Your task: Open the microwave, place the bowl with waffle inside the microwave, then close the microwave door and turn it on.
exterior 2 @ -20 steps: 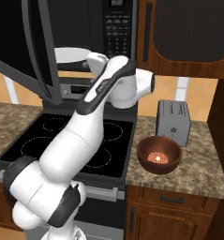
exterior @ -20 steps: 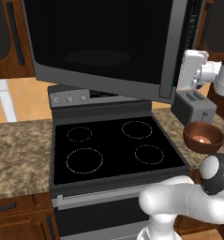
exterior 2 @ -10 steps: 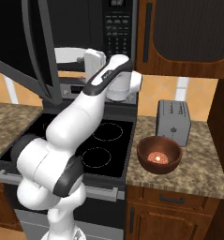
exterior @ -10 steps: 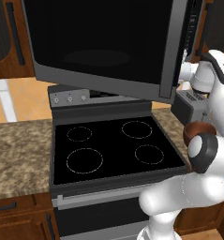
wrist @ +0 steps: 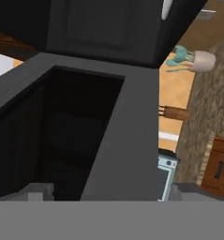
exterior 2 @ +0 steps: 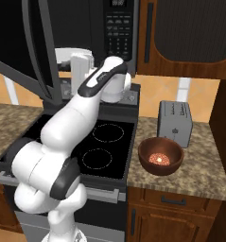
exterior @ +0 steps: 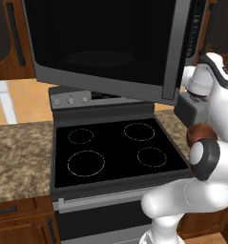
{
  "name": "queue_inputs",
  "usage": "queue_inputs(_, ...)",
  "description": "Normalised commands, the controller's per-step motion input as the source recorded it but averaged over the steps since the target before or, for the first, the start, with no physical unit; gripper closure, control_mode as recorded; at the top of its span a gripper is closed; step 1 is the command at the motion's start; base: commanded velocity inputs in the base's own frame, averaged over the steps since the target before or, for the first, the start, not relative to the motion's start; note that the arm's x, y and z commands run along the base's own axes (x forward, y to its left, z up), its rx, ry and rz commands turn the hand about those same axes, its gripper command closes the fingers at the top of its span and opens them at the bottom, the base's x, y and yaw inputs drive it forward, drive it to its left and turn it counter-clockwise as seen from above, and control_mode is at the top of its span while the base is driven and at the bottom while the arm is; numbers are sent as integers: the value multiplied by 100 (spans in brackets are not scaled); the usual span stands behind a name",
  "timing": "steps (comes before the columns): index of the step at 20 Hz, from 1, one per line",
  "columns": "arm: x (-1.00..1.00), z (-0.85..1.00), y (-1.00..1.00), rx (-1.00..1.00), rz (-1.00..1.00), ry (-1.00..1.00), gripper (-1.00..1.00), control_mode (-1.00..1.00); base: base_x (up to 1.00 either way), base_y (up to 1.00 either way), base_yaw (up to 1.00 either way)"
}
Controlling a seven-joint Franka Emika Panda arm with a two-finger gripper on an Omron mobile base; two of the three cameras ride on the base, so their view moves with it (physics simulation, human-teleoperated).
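the microwave door (exterior: pixel 101 47) stands swung wide open over the stove (exterior: pixel 115 150), its dark glass panel facing the left base camera and hiding most of the microwave (exterior 2: pixel 119 33) behind it. from the right base camera the keypad strip of the microwave shows above the arm, and a white round turntable plate (exterior 2: pixel 72 54) peeks out of the cavity just behind the robot's wrist.

the gripper (wrist: pixel 111 194) is up at the mouth of the microwave. in the hand camera only its two grey tips show, far apart at the bottom edge with nothing between them, so the jaws are spread wide and hold nothing. ahead of them is a dark grey frame and a black recess, too dim to make out any detail inside.

the bowl (exterior 2: pixel 160 155) sits on the counter (exterior 2: pixel 199 165) to the right of the stove, near the counter's front edge, just in front of the grey toaster (exterior 2: pixel 176 122). the waffle (exterior 2: pixel 158 159) lies in its bottom, small and speckled, its grid hard to read. in the left base camera the bowl is partly hidden behind the white arm; about half of its reddish-brown shape shows, and the toaster is cut off by the arm too.
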Motion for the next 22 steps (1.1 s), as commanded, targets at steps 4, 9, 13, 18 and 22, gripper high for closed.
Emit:
queue_inputs(4, -70, 1, 69, 0, 10, -3, -100, -100, 0, 0, 0)
queue_inputs(9, -99, 7, 52, 0, 0, -10, -100, -100, 0, 0, 0)
queue_inputs(13, -100, 20, 49, -1, 0, -14, -100, -100, 0, 0, 0)
queue_inputs(18, -98, 19, 61, -3, -2, -13, -100, -100, 0, 0, 0)
queue_inputs(22, -76, 11, 81, -7, -8, -6, -100, -100, 0, 0, 0)
